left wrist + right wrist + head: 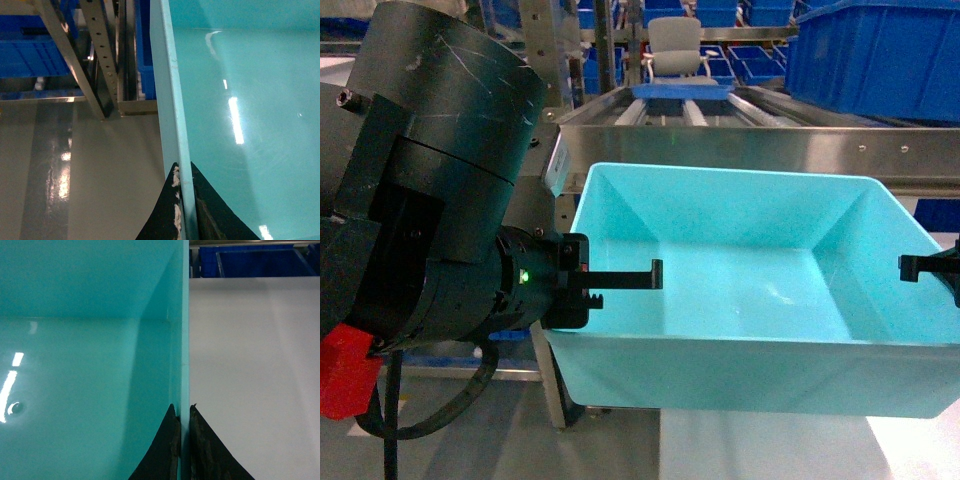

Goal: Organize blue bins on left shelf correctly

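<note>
1. Left wrist-mounted view, nearest of all: the left gripper [183, 200] has its two black fingers closed on the thin left wall of the light turquoise rectangular plastic tub [240, 100], one finger inside and one outside. Pinching the rim this way gives a hold without reaching under the tub.
2. The right wrist-mounted view shows the same on the other side: the right gripper [184, 440] is clamped on the tub's right wall [90, 365], with a flat white tabletop [255, 365] beneath and beside it.
3. In the head view the tub [740, 370] is carried level between the two arms, left gripper [620, 285] at one end and right gripper [925, 268] at the other. A grip at each end probably keeps so wide a tub from tipping.
4. Just beyond the tub's far rim runs the front rail of the shiny stainless steel rack [740, 145], its roller tracks leading back. The tub looks lined up with that tier for sliding in, though not yet resting on it.
5. Farther back sit darker royal-blue plastic crates [880, 55].
</note>
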Robot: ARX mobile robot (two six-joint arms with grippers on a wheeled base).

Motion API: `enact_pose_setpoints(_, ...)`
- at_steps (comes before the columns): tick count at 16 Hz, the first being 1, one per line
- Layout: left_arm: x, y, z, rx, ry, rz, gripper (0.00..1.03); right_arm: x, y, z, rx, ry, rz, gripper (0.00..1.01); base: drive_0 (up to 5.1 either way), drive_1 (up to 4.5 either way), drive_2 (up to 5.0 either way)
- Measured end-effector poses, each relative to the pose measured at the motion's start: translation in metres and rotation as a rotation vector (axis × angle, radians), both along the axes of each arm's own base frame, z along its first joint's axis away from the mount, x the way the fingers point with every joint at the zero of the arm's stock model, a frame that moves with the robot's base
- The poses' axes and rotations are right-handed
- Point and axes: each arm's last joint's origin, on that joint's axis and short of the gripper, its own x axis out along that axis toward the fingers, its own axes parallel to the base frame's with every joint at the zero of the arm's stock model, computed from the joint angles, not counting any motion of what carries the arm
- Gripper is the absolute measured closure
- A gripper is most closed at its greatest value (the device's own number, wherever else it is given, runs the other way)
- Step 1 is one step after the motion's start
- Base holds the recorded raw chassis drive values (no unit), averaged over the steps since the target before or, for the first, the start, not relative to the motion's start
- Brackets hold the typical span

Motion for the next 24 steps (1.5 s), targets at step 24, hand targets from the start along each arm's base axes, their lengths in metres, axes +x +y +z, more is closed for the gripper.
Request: enact_pose_setpoints(24, 0.0, -0.0003, 0.0001, 0.0, -0.002, 0.0, 1.01, 0.0002, 0.0, 0.0003, 0.0, -0.003, 0.0, 0.99, -4.9, 2.8, 2.1)
